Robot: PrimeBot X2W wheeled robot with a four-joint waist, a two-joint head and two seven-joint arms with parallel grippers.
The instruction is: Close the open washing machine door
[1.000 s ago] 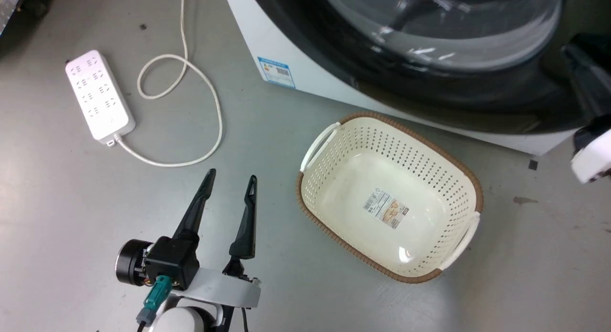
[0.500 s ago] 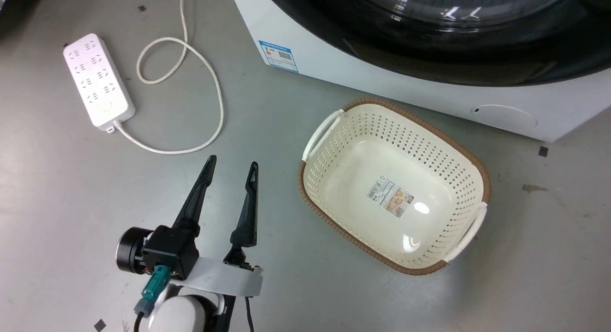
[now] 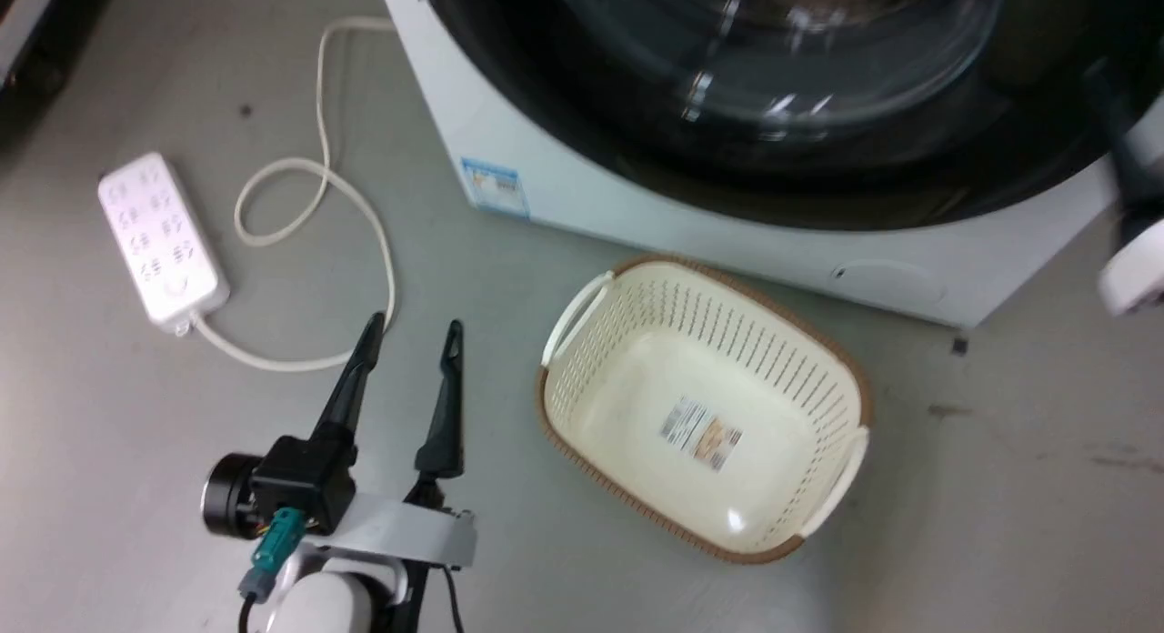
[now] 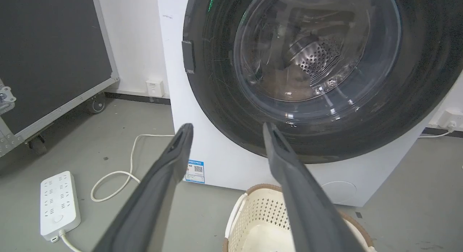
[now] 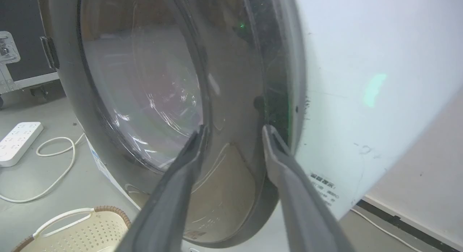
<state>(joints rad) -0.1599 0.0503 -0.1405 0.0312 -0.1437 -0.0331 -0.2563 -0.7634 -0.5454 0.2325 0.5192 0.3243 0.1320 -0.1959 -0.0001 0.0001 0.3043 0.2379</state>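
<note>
The washing machine (image 4: 217,179) stands on the floor with its white front turned to the robot. The washing machine door (image 4: 217,100) covers nearly all of this front. It stands upright, its glass window facing the robot, and in the left wrist view it lies flat against the front with no gap that I can see. Being round, it has no long axis; its plane runs across the machine from side to side.

On the floor before the machine is a cream basket (image 3: 627,333), and further left a white power strip (image 3: 159,242).

The right end effector (image 5: 234,128) is released, fingers apart and empty, close to the door's right edge; whether it touches, I cannot tell. The left end effector (image 3: 414,321) is released too, over the floor, well apart from the door.

I judge the closing to be almost finished. The next move calls for checking that the latch holds, perhaps with a short push straight into the frame, and then taking the arm away.
</note>
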